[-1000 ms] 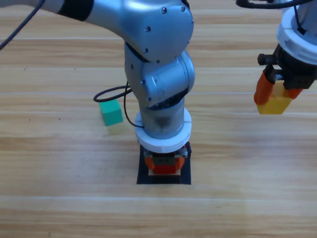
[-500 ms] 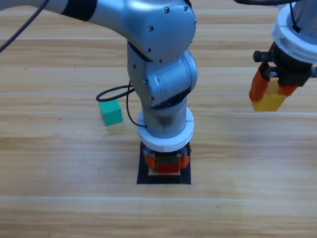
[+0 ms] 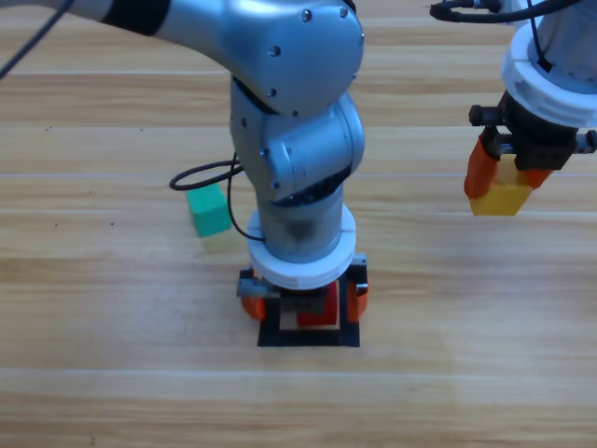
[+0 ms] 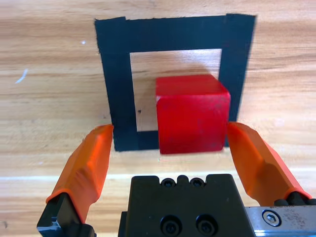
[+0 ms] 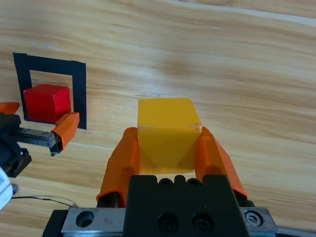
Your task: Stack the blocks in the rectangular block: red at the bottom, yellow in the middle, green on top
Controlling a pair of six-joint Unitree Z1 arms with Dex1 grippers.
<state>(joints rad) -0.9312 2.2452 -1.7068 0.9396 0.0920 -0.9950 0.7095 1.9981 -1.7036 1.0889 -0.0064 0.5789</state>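
- Wooden plank worktop; two grey arms come down from the top edge.
- Left arm, bulky, stands over the flat black tape square outline, near the worktop's middle. Left gripper spread wide, holding nothing; its orange jaws stand either side of the small matte red cube, clear of it.
- Red cube sits inside the tape square, shifted toward one side strip; in the left wrist view it seems to overlap the tape's inner edge.
- Right gripper hangs well off to the right, clamped on the small matte yellow cube, lifted off the wood.
- Key relation: the red cube lies left of and nearer than the yellow one in the high view. Judgement: the left arm sits directly over the drop spot and must clear before yellow can go down.
- Small teal-green cube rests on bare wood left of the left arm, near a black cable loop; untouched, out of the path.
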